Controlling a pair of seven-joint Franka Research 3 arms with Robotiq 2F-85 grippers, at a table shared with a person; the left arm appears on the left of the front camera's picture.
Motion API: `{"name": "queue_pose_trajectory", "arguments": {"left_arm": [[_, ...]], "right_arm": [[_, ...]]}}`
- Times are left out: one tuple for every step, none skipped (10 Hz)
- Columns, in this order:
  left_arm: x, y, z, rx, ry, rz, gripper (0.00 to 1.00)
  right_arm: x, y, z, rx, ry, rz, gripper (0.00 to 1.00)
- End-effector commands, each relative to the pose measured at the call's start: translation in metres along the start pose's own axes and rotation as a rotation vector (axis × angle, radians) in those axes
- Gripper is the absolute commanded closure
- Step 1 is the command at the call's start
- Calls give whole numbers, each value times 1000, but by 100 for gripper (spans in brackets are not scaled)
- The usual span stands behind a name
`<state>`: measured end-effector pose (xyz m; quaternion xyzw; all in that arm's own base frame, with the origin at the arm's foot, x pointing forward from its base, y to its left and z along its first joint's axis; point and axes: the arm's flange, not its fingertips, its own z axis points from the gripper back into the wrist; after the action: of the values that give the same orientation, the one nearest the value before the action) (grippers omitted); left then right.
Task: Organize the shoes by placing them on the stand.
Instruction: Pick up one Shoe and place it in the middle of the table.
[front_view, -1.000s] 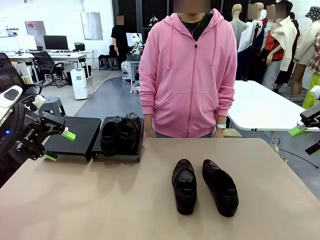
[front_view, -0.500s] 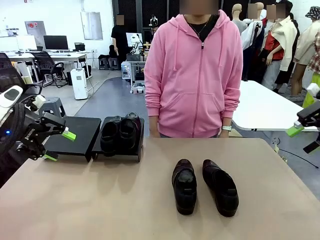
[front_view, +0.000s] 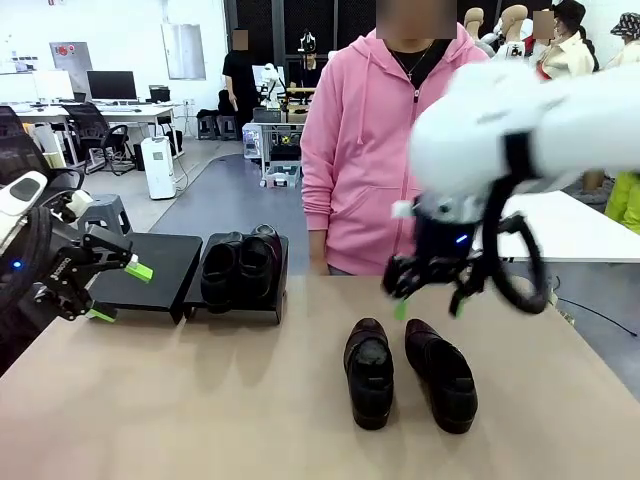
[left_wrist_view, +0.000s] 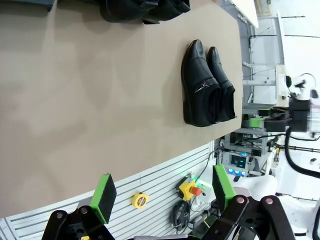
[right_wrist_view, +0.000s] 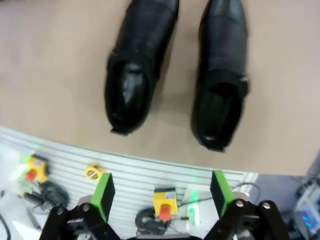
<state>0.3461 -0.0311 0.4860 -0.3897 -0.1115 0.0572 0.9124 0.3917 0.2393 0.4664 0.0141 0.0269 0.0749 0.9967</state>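
Beneath right pincer (right_wrist_view: 161, 192), two shoes (right_wrist_view: 135, 75), front-view stand (front_view: 160, 262)

Two black shoes (front_view: 240, 268) sit on the stand (front_view: 150, 266); another pair (front_view: 370, 372) lies apart.

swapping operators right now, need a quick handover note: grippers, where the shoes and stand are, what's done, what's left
Left gripper: jaws open, empty, at the left edge of the table, in front of the stand.
Right gripper: jaws open, empty, hovering above the far ends of the loose shoes.
Done: one pair of shoes sits on the stand's right panel.
Left: two shoes lie side by side mid-table; the stand's left panel is bare.
A person stands at the far edge.
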Motion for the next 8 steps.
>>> {"name": "queue_pose_trajectory", "arguments": {"left_arm": [[1,-1,1,-21,-1,6,0],[1,-1,1,-21,-1,6,0],[1,-1,1,-21,-1,6,0],[1,-1,1,-21,-1,6,0],[1,-1,1,-21,-1,6,0],[1,-1,1,-21,-1,6,0],[1,-1,1,-21,-1,6,0],[1,-1,1,-21,-1,6,0]], "right_arm": [[12,-17,-35,-64,2,-37,0],[7,-22,-29,-20,2,-27,0],[6,5,-30,-36,23,-3,0],[6,5,-30,-36,23,-3,0],[11,-7,-46,-35,39,-16,0],[10,5,-42,-74,-40,-84,0],[20,24,-57,-31,-37,-162,0],[26,27,-72,21,-41,-248,0]]}}
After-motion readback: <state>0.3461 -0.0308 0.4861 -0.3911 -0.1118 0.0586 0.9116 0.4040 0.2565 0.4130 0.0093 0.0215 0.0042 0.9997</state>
